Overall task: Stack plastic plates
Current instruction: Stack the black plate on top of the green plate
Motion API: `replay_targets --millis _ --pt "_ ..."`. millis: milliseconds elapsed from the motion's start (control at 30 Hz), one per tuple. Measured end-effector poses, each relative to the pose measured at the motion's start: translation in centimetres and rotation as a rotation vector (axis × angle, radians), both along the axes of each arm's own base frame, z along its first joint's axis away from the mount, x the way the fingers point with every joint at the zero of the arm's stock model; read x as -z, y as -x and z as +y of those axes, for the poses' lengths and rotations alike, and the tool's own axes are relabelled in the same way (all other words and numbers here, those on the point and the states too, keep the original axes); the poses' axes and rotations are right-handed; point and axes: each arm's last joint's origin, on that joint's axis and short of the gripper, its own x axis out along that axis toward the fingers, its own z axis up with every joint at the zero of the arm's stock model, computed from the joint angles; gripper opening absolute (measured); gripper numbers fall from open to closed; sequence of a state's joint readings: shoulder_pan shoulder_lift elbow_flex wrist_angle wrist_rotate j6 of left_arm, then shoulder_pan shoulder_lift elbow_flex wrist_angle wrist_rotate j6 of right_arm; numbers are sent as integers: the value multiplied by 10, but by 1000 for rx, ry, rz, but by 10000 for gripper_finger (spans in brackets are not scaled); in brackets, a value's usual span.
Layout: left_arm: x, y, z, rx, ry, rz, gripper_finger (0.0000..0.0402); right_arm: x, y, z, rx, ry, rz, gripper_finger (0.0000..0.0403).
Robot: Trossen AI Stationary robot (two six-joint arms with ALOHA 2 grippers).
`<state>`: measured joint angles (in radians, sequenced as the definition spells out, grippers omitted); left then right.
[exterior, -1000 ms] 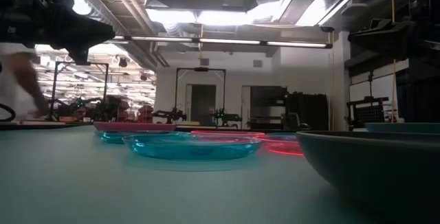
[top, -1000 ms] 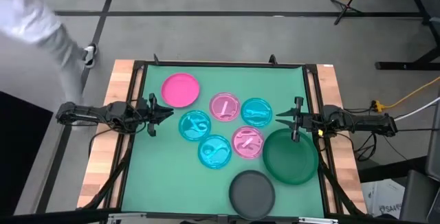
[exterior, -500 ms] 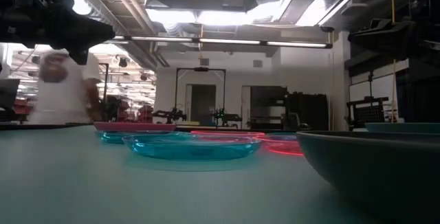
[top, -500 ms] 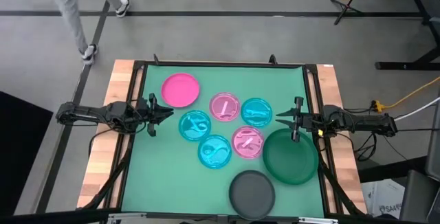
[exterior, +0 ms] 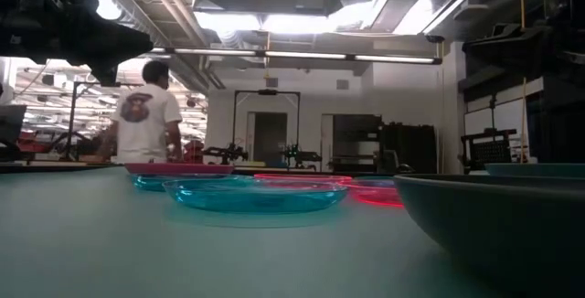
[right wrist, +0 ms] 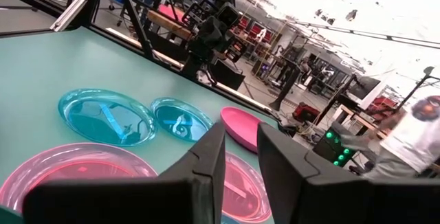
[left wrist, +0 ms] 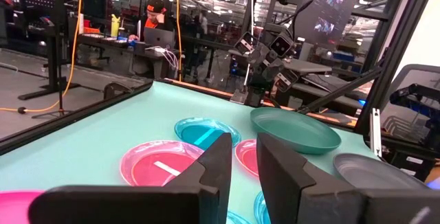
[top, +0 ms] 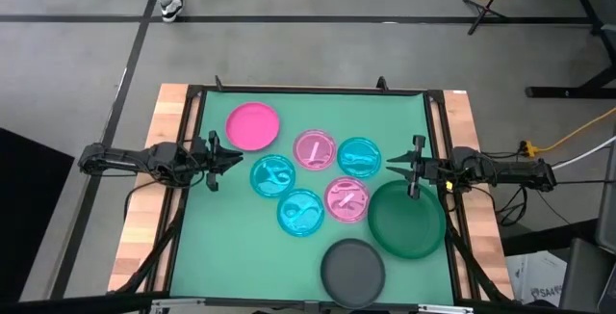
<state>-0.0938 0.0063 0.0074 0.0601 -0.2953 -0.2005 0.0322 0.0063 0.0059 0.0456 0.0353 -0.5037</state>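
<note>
Eight plastic plates lie singly on the green mat, none stacked. They are a hot pink one [top: 252, 125], translucent pink ones [top: 314, 149] [top: 346, 198], translucent cyan ones [top: 359, 156] [top: 272, 174] [top: 300, 212], a large dark green one [top: 406, 220] and a dark grey one [top: 352, 271]. My left gripper [top: 237, 157] hovers level at the mat's left edge. Its fingers [left wrist: 218, 159] are a narrow gap apart, with nothing between them. My right gripper [top: 390, 167] hovers level at the right edge, above the green plate's far rim. It is likewise open [right wrist: 240, 148] and holds nothing.
A black frame [top: 308, 91] borders the mat, with wooden strips [top: 144, 208] outside it on the left and right. Bare mat lies at the near left [top: 221, 256]. A person [exterior: 146, 124] stands in the room beyond the far edge.
Both arms and all the plates have kept still. A person beyond the table's far left corner has walked away along the far side.
</note>
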Motion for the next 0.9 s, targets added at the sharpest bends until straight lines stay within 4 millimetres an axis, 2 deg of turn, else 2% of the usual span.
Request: replay_targets --millis 233,633,900 --pt "0 0 0 0 0 0 62 0 0 0 0 -2 -3 81" --pt "0 0 0 0 0 0 62 -1 0 0 -7 -136 -9 81" --pt "0 0 0 -1 0 0 62 -2 0 -1 11 -145 -18 81"
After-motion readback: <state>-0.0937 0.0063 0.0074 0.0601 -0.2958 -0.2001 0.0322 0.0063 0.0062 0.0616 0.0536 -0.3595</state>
